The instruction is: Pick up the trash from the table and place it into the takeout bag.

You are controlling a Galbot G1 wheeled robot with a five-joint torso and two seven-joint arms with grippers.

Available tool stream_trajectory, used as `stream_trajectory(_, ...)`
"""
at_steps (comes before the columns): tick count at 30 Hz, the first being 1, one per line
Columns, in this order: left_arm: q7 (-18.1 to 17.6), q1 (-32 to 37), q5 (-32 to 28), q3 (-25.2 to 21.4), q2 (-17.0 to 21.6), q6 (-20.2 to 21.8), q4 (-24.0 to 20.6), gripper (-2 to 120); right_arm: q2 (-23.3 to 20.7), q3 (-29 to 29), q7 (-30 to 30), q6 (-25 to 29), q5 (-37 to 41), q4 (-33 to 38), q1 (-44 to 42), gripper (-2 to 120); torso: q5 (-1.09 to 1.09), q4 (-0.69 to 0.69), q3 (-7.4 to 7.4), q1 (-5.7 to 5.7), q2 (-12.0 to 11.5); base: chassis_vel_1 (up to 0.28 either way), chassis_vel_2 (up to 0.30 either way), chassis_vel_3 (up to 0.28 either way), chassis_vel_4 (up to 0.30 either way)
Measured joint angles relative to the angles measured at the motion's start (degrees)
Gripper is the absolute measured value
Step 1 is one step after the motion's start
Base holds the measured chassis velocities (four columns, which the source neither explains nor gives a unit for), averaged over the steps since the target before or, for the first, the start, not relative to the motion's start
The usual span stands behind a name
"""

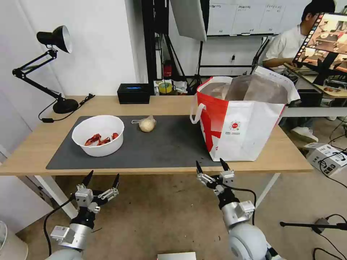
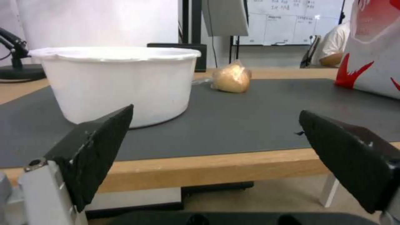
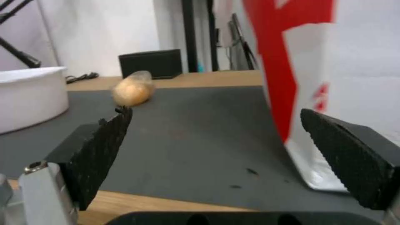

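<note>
Both the left gripper point(image 1: 103, 177) and the right gripper point(image 1: 213, 166) point forward with jaws spread, empty, at the table's front edge; the bowl point(image 1: 98, 135) sits just beyond the left one and could tip, spilling shell scraps; the bagged bun point(image 1: 147, 124) lies farther in; the takeout bag point(image 1: 242, 122) stands ahead of the right, on the grey mat point(image 1: 170, 144); a lamp point(image 1: 54, 39) stands far behind.

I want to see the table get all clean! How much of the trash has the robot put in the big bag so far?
Whether anything is inside the takeout bag can't be seen from here. Nothing is in hand: the left gripper and right gripper are both open at the table's front edge. Left to do: the white bowl with red scraps and the bagged bun sit on the mat.
</note>
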Motion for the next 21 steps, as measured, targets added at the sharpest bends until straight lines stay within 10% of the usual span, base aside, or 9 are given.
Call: stream_trajectory(21,-0.1,-0.7,-0.3,0.1,0.8,0.3,0.8,100,2.8,-14.9,8.3,-16.6,5.2,-9.0,26.3,100,0.0,0.0,0.0,0.0,0.0,0.0,0.0,0.0,0.0)
